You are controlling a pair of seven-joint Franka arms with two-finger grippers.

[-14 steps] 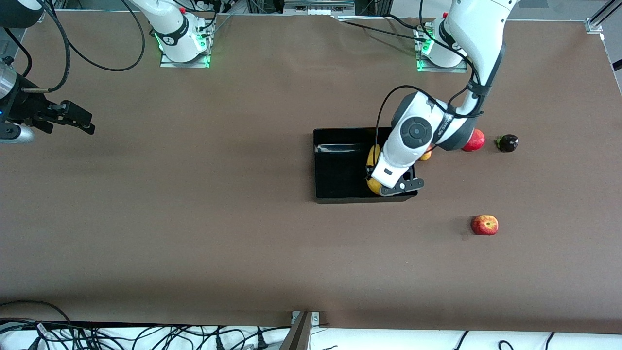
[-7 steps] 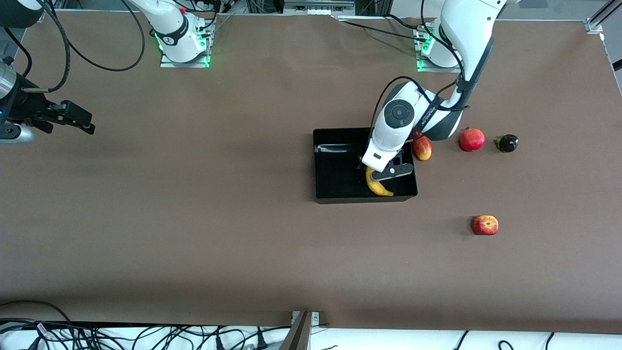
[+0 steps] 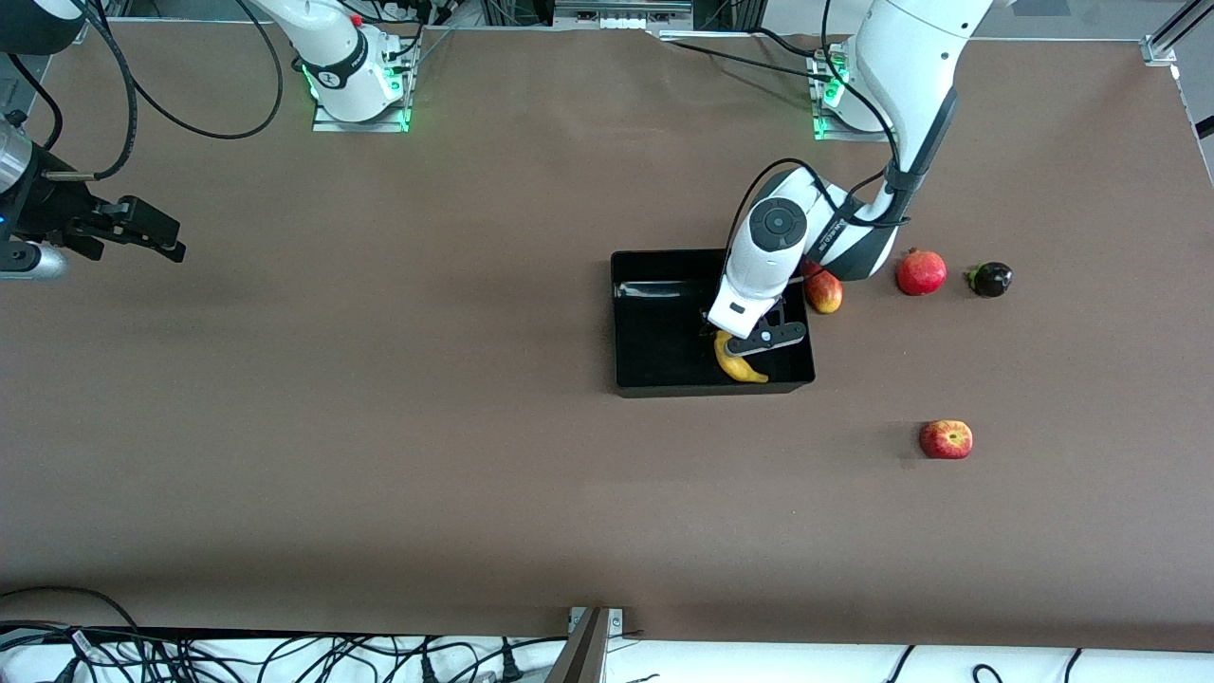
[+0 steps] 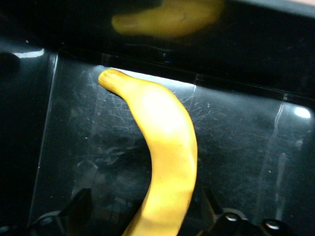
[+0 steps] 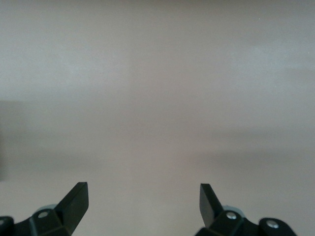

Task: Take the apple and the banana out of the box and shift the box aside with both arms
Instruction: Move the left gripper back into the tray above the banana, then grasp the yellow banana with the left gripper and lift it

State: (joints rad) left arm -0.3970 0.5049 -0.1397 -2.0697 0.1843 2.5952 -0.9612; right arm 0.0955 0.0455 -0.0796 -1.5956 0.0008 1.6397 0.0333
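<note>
The yellow banana (image 3: 741, 365) lies on the floor of the glossy black tray (image 3: 654, 327), near the wall nearest the front camera. In the left wrist view the banana (image 4: 167, 142) runs between my fingers without being pinched. My left gripper (image 3: 754, 339) is open, low in the tray over the banana's end (image 4: 143, 206). The red apple (image 3: 946, 439) sits on the table, nearer the front camera than the tray and toward the left arm's end. My right gripper (image 3: 159, 237) is open and empty, and waits over bare table at the right arm's end (image 5: 143, 196).
A red-yellow mango-like fruit (image 3: 823, 289) lies just outside the tray, beside my left arm. A red pomegranate (image 3: 922, 272) and a small dark fruit (image 3: 991, 279) lie farther toward the left arm's end. The table is brown.
My left gripper has come down into the tray and shifted toward the robots' bases. The banana now lies on the tray floor with more of it showing. The right arm has not moved.
</note>
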